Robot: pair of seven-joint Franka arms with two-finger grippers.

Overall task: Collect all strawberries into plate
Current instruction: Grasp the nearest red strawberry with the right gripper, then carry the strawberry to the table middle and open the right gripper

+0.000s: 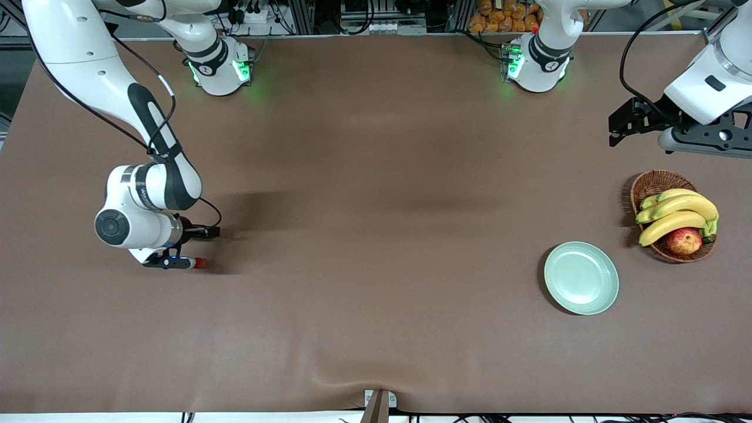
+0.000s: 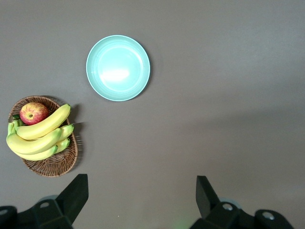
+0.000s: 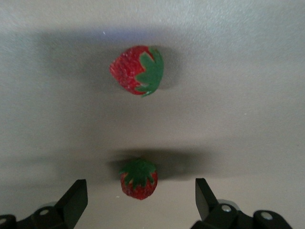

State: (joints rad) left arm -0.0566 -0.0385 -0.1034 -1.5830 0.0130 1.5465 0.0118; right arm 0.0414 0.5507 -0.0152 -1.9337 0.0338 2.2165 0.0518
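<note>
At frame's lower left, right pincer (image 3: 138, 200) hovered released over strawberries (image 3: 137, 70); plate (image 1: 581, 278) empty, left pincer (image 2: 140, 200) released, waiting.

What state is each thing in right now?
Plate: empty, on the table.
Two strawberries: loose on the table, below the right gripper.
Right gripper: jaws open, holding nothing.
Left gripper: open, waiting above the basket.
Basket: holds bananas and apple.

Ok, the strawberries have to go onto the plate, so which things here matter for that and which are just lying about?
For the job:
- two strawberries, one and another, under the open right tool
- plate, empty

Just lying about:
- wicker basket
- bananas
- apple
</note>
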